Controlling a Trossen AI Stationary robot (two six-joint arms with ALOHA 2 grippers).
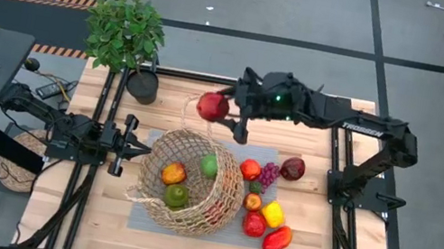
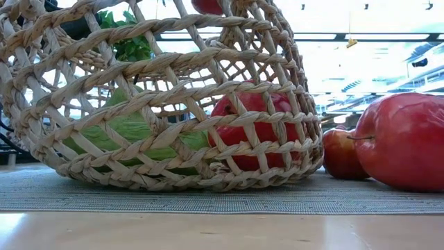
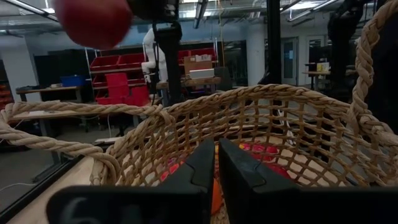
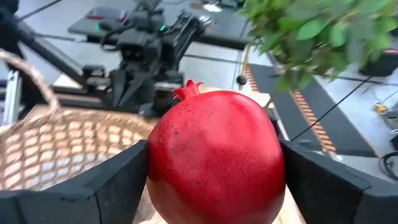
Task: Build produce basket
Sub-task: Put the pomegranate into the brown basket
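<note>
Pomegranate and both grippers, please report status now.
Right gripper shut on red round pomegranate, raised beside tan wicker basket. Left gripper shut, empty, at the basket rim. Potted green plant stands close behind.

Lighting: even and bright overhead; on the tabletop (image 1: 77, 218) you get only soft, short shadows. Low view: strong backlight from ceiling lights washes out the room behind the basket (image 2: 166, 104); the near red fruit (image 2: 406, 142) reads slightly soft. Left wrist view: you see the pomegranate (image 3: 93, 22) blurred and the room dim. Right wrist view: leafy plant (image 4: 311, 37) out of focus.
</note>
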